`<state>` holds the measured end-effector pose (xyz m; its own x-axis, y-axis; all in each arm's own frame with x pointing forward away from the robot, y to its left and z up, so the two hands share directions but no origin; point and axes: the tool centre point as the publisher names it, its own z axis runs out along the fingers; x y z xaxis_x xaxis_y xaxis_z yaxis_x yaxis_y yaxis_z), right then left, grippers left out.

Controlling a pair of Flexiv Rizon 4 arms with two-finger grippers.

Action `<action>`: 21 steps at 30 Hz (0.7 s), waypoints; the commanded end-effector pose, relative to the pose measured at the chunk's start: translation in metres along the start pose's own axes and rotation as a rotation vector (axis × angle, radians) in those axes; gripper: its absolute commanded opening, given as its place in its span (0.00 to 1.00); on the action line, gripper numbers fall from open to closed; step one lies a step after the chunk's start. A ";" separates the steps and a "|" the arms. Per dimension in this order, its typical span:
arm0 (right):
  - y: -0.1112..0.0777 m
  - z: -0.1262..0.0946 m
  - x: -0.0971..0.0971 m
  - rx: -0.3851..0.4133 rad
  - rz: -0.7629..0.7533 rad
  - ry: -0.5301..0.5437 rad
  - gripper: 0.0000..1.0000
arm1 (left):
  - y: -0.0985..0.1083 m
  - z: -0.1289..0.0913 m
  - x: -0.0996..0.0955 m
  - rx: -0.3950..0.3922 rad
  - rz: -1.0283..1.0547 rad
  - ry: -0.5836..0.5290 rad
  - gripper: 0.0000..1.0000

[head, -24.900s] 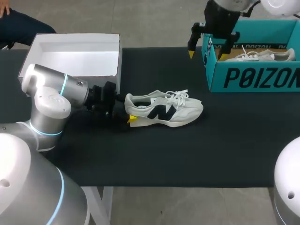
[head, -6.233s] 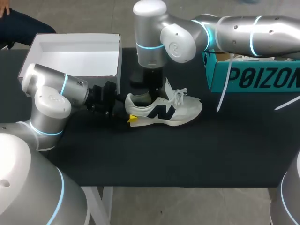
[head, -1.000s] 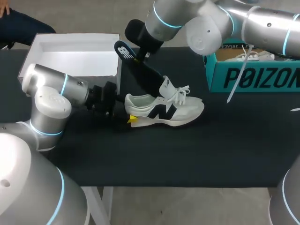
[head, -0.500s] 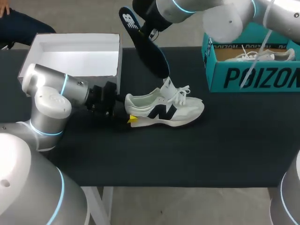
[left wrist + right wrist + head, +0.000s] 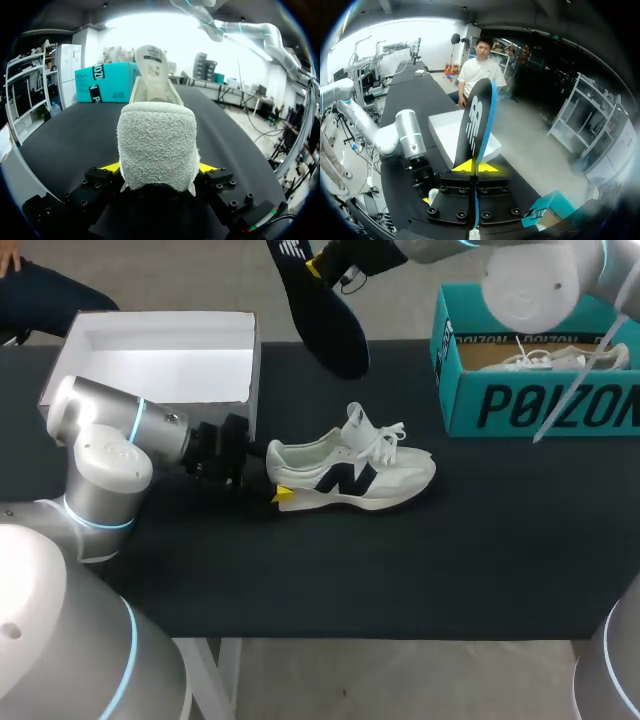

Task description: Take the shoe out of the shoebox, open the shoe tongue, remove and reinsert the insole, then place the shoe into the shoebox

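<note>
Insole (image 5: 325, 315) rises higher than half a second ago and now hangs clear above the shoe (image 5: 350, 472), toe end down, with the right tool (image 5: 318, 265) clenched on its heel end. Shoe stands on its sole mid-tabletop (image 5: 400, 570), tongue up, heel clamped in the left tool (image 5: 280, 485).

Done, by my reading: shoe out, tongue opened, insole removed. Left: reinsert insole, return shoe to the teal shoebox (image 5: 540, 400).

Count:
- two shoes, the second shoe (image 5: 545, 358) lying in the shoebox
- one insole
- two boxes, including a white box (image 5: 160, 365)
</note>
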<state>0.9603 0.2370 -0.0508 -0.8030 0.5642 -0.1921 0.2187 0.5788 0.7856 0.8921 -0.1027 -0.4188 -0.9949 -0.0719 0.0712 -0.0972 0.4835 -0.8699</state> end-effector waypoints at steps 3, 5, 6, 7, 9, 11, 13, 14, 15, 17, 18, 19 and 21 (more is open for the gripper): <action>-0.016 -0.018 -0.002 -0.069 0.004 0.079 0.00 | 0.000 0.001 -0.001 -0.002 -0.001 0.000 0.00; -0.017 -0.020 -0.001 -0.059 0.009 0.075 0.00 | 0.000 0.001 -0.001 -0.002 -0.001 0.000 0.00; -0.017 -0.020 -0.001 -0.059 0.009 0.075 0.00 | 0.000 0.001 -0.001 -0.002 -0.001 0.000 0.00; -0.017 -0.020 -0.001 -0.059 0.009 0.075 0.00 | 0.000 0.001 -0.001 -0.002 -0.001 0.000 0.00; -0.017 -0.020 -0.001 -0.059 0.009 0.075 0.00 | 0.000 0.001 -0.001 -0.002 -0.001 0.000 0.00; -0.017 -0.020 -0.001 -0.059 0.009 0.075 0.00 | 0.000 0.001 -0.001 -0.002 -0.001 0.000 0.00; -0.017 -0.020 -0.001 -0.059 0.009 0.075 0.00 | 0.000 0.001 -0.001 -0.002 -0.001 0.000 0.00; -0.017 -0.020 -0.001 -0.059 0.009 0.075 0.00 | 0.000 0.001 -0.001 -0.002 -0.001 0.000 0.00; -0.017 -0.020 -0.001 -0.059 0.009 0.075 0.00 | 0.000 0.001 -0.001 -0.002 -0.001 0.000 0.00; -0.017 -0.020 -0.001 -0.059 0.009 0.075 0.00 | 0.000 0.001 -0.001 -0.002 -0.001 0.000 0.00; -0.017 -0.020 -0.001 -0.059 0.009 0.075 0.00 | 0.000 0.001 -0.001 -0.002 -0.001 0.000 0.00; -0.017 -0.020 -0.001 -0.059 0.009 0.075 0.00 | 0.000 0.001 -0.001 -0.002 -0.001 0.000 0.00; -0.017 -0.020 -0.001 -0.059 0.009 0.075 0.00 | 0.000 0.001 -0.001 -0.002 -0.001 0.000 0.00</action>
<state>0.9457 0.2148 -0.0520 -0.8407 0.5223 -0.1431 0.1944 0.5377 0.8204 0.8921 -0.1027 -0.4188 -0.9949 -0.0719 0.0712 -0.0972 0.4835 -0.8699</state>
